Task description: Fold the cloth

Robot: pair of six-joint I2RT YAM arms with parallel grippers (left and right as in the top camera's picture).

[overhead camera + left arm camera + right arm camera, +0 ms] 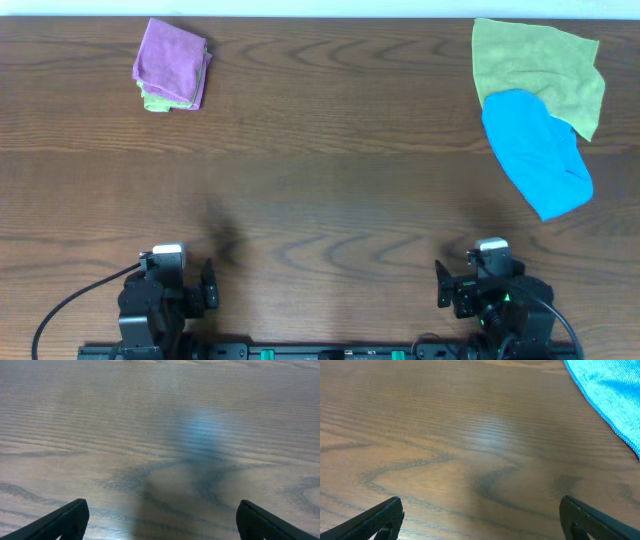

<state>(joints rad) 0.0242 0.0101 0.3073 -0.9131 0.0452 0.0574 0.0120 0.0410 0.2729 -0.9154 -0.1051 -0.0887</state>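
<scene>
Wooden surface (320, 170), mostly bare across the middle. Far right: large yellow-green cloth (545, 60) spread loosely, with the blue cloth (540, 155) overlapping its near edge and trailing toward the right arm; its hem shows in the top right corner of the right wrist view. Far left, near the back edge: the cloth (172, 62), purple, lying as a compact, roughly squarish bundle, slightly longer front-to-back than across and tilted a little. It sits on a smaller yellow-green piece (152, 101) that peeks out at its near left corner. Tag not discernible. Left end effector (162, 520): released, fingers spread wide, only wood grain between them. Right end effector (480, 517): likewise released and empty. Both are parked at the near edge. Key relation: the cloth lies well apart from both, almost straight ahead of the left end effector, and diagonally across the whole surface from the right one. Judgement: the left arm is the nearer and would need a long forward reach; the bundle looks already doubled over, so the fold may be largely done.
</scene>
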